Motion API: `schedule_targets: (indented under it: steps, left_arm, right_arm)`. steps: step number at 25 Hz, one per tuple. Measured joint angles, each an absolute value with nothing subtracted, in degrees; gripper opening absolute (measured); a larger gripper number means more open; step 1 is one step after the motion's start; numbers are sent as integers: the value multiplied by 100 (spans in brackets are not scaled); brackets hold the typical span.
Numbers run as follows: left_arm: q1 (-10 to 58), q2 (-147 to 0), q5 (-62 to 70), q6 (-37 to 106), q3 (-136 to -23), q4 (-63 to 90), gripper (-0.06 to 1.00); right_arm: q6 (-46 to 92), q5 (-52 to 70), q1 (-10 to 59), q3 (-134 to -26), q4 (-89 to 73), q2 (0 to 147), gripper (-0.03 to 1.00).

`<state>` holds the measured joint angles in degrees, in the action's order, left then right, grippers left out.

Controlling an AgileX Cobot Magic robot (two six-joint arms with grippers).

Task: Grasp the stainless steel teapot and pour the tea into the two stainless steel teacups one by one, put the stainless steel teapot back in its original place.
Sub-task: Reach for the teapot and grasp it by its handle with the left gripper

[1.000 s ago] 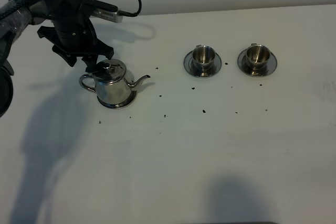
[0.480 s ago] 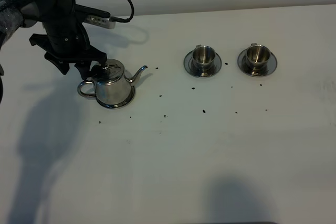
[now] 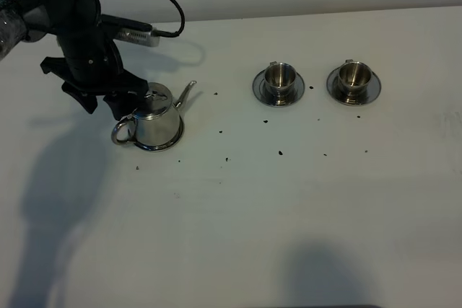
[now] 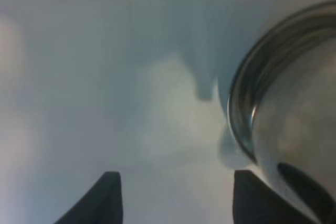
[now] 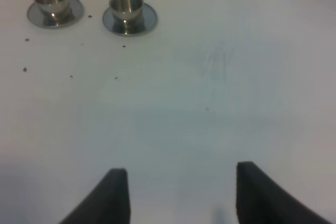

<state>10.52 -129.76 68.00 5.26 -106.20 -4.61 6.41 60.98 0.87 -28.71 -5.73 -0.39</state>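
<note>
Two left fingers (image 4: 109, 199) spread wide, gripping nothing; the pot wall is just beside one. Teapot (image 3: 155, 119) sits on its coaster (image 3: 155, 147) at 9 o'clock on the worktop (image 3: 238, 207), loop handle (image 3: 123, 133) at the pot's 8 o'clock, spout (image 3: 186, 93) at 1. Expect rigid, slick steel, weighty if full of tea, so pinch the handle, not the body. Left arm (image 3: 72, 27) hunches in from 10 o'clock. Right fingers (image 5: 118, 195) open, empty.
</note>
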Motion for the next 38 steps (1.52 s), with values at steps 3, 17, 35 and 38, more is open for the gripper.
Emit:
schedule_targets:
  steps: [3,17,35,38]
  left_arm:
    - [1052,-12758,6800,526,-10561,-602,50]
    - [1073,-11315,6806,1331,-9997,695,50]
    - [1372,-11049,6806,2037,-8686,192,50]
    - [1391,-11304,6806,2209,-8686,211,50]
  right_arm:
    - [641,6098,87,-2871,-573,-39,44]
    - [641,6098,87,-2871,-573,-39,44]
    - [641,6098,87,-2871,-575,-39,44]
    - [641,6098,87,-2871,-575,-39,44]
